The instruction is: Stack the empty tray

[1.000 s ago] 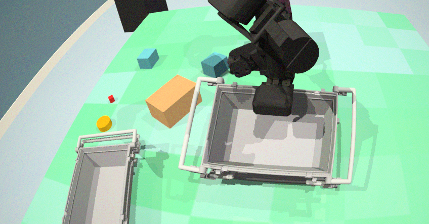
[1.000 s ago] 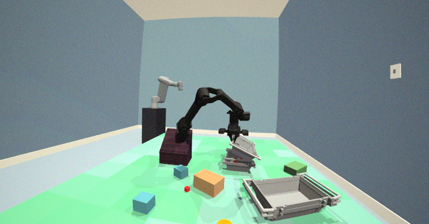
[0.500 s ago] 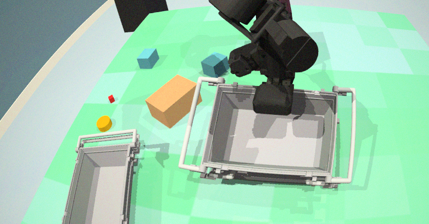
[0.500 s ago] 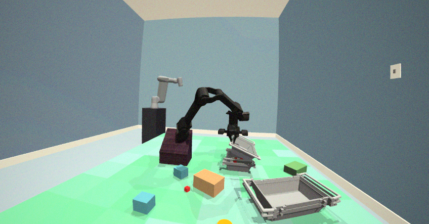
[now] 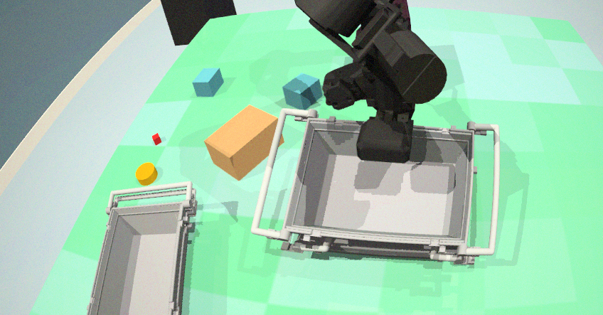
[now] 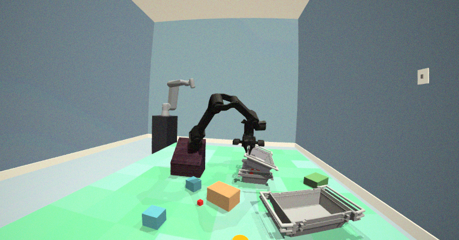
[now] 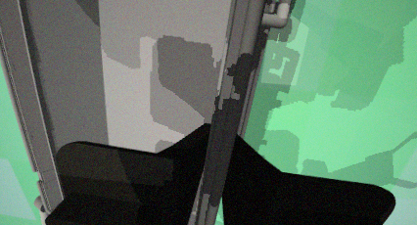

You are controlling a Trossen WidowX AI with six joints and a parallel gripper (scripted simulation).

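Grey plastic empty tray (image 5: 380,235) (image 6: 261,163) (image 7: 230,88), right of centre in the top view, hung tilted over the loaded grey tray (image 5: 367,250) (image 6: 256,179), its rim clenched in the black gripper (image 5: 384,142) (image 6: 248,150) (image 7: 215,131); levelling and release seemingly remained.

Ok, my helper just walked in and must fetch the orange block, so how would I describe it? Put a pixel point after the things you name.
Find the gripper-held tray (image 5: 382,236) (image 6: 262,155). In the top view, the orange block (image 5: 241,132) (image 6: 222,195) lies just left of it. It is bigger than both blue blocks (image 5: 207,82) (image 6: 153,216).
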